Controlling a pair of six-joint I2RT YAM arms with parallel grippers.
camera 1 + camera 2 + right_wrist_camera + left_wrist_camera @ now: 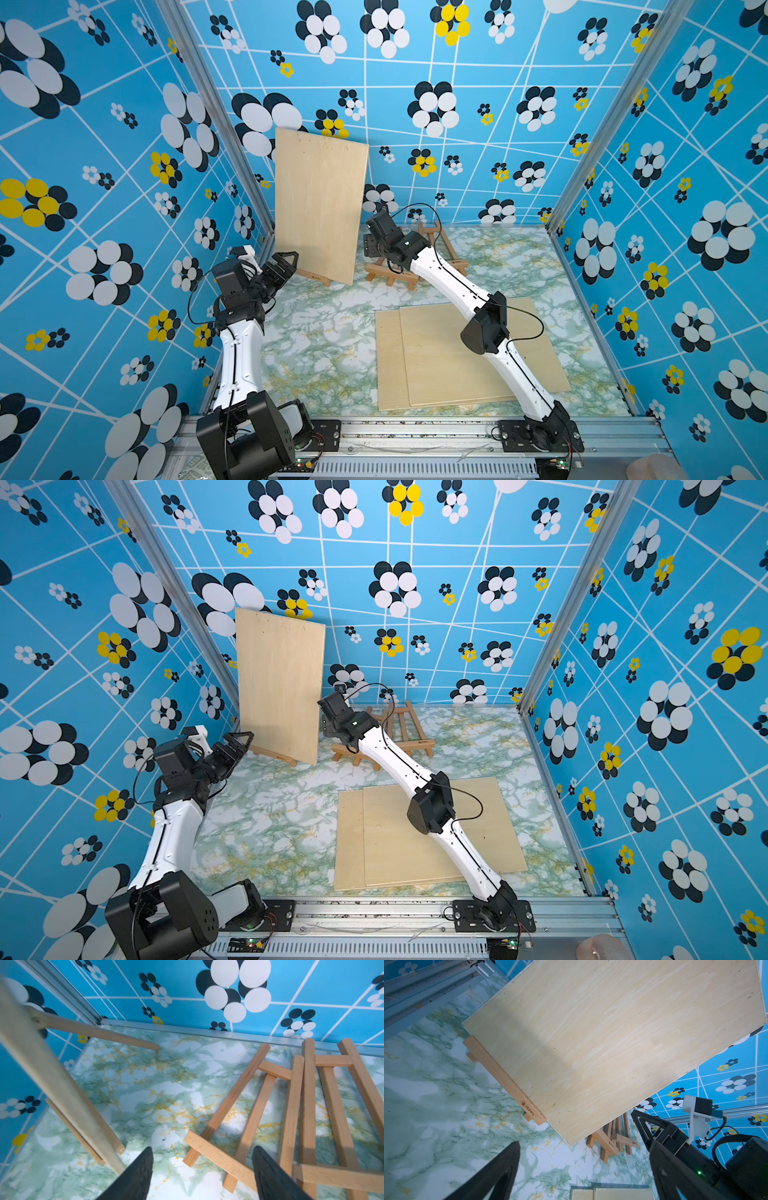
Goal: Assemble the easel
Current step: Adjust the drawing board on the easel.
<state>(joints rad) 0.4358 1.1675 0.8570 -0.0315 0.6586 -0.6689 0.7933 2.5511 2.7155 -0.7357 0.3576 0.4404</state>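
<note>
An easel stands at the back left, its ledge [313, 276] [504, 1080] carrying an upright plywood board [320, 203] [280, 683] [612, 1043]. Two folded wooden easels [451, 249] [409, 729] [291, 1109] lie flat and overlapping at the back centre. My left gripper [289, 262] [241, 739] [584, 1145] is open and empty, close to the board's lower left edge. My right gripper [370, 247] [328, 727] [202, 1148] hovers open between the board and the lying easels, just over one easel's crossbar, holding nothing. The standing easel's legs [52, 1084] show from behind in the right wrist view.
Two plywood boards [449, 357] [415, 837] [612, 1193] lie stacked flat at the front right, under my right arm. Patterned blue walls with aluminium posts [232, 124] close the marble-look table [316, 340] on three sides. A metal rail [415, 432] runs along the front.
</note>
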